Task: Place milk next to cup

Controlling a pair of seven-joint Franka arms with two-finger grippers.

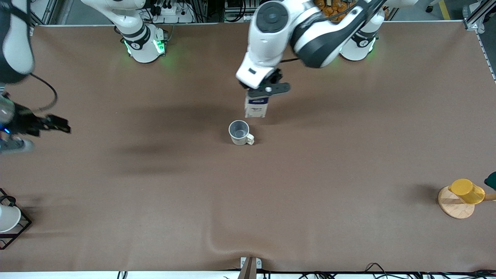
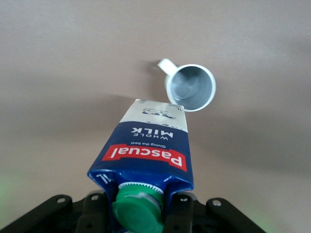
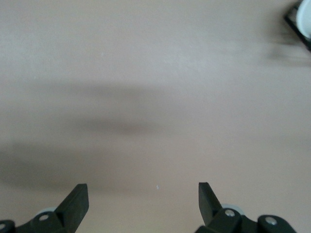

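Left claw clenched on milk just beside cup, carton farther from front camera; right claw moves released over bare surface.

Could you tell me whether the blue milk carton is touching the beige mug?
Apart: the front view shows bare brown table between the blue milk carton and the beige mug.
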